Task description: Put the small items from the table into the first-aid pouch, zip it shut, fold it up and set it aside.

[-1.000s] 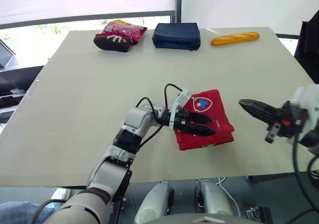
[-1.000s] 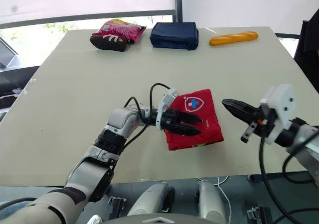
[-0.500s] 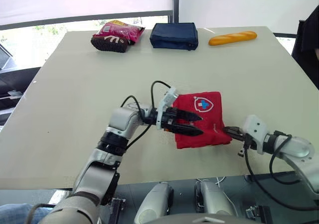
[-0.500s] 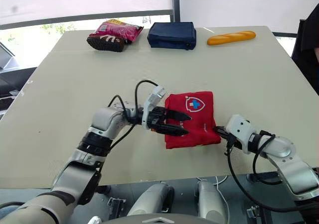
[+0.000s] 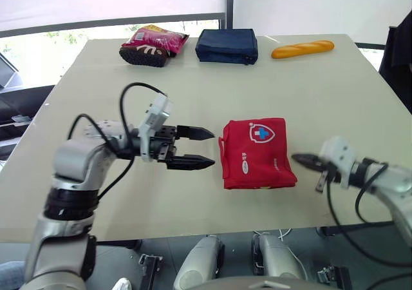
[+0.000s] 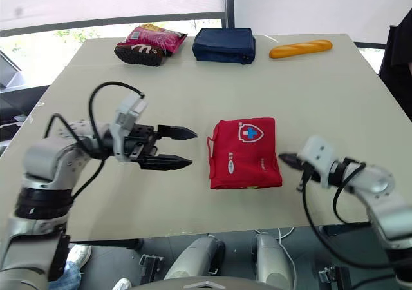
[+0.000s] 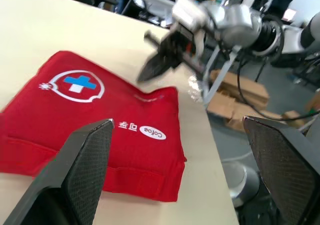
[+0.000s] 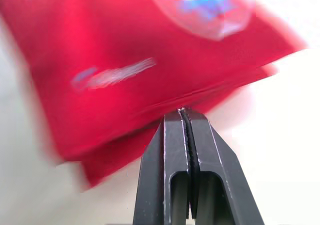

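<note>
Broadly, a pale table [image 5: 193, 71] carries everything. The red first-aid pouch [image 5: 257, 153] lies flat on it, toward the near edge and a little right of the middle, with its white shield and blue cross facing up. From the right wrist view, its edge looks like stacked layers of cloth.

Along the far edge sit three other things in a row. A dark blue bag [image 5: 226, 46] is in the middle, a pink snack bag [image 5: 154, 45] is to its left, and a long loaf of bread [image 5: 302, 49] is to its right. All three are well apart from the pouch.

The left gripper [image 5: 211, 148] hovers just left of the pouch and points at it. Its two black fingers are spread wide with nothing between them, and they stand apart from the cloth.

The right gripper [image 8: 182, 116] sits low at the pouch's right edge. Its fingers are pressed tight together and hold nothing. The tip is just beside the red cloth; whether it touches cannot be told.
</note>
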Action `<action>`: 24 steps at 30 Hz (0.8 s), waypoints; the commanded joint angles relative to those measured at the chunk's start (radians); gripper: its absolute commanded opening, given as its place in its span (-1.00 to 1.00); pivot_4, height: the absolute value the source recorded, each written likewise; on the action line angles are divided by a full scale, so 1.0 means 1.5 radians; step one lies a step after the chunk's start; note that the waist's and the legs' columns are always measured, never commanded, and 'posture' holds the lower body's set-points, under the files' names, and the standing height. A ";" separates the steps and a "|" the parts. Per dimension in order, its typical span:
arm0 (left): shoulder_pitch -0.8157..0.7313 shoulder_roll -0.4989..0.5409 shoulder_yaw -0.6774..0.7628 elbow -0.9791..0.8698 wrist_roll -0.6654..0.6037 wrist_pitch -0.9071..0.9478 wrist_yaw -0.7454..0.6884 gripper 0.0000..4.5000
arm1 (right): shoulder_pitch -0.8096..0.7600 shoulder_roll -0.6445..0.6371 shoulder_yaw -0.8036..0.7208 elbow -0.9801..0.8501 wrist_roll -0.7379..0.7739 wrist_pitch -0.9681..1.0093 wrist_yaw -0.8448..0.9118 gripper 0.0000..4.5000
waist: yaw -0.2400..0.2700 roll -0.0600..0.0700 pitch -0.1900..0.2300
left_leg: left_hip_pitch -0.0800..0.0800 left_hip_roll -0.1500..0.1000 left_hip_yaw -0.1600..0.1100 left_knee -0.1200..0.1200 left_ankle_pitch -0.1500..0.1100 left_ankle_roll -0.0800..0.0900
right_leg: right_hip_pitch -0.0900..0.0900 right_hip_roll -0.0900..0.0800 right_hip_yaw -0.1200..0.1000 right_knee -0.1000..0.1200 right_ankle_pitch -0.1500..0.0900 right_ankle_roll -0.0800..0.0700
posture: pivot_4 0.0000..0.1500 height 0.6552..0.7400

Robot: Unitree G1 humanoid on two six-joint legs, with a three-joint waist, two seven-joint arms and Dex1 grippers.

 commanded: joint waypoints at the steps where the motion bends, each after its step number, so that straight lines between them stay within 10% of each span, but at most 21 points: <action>1: -0.001 0.022 0.050 -0.057 -0.044 0.014 0.027 0.96 | -0.065 0.017 -0.017 0.022 0.037 0.013 0.010 -1.00 | 0.000 0.000 0.000 | 0.000 0.000 0.000 0.000 0.000 0.000 | 0.000 0.000 0.000 0.000 0.000 0.000 | 1.00 0.75; 14: 0.023 0.046 0.090 -0.114 -0.110 0.028 0.109 0.96 | -0.195 0.163 0.215 0.247 -0.152 0.040 -0.025 -1.00 | -0.002 -0.001 0.000 | 0.000 0.000 0.001 0.000 0.000 0.000 | -0.001 0.000 0.001 0.001 0.000 -0.001 | 1.00 0.75; 24: 0.054 0.060 0.094 -0.119 -0.127 0.024 0.125 0.99 | -0.176 0.167 0.069 0.160 -0.061 0.034 -0.031 -0.89 | -0.003 0.000 0.001 | 0.001 0.000 0.001 -0.001 0.000 0.000 | -0.001 0.001 0.002 0.001 0.000 -0.001 | 1.00 0.75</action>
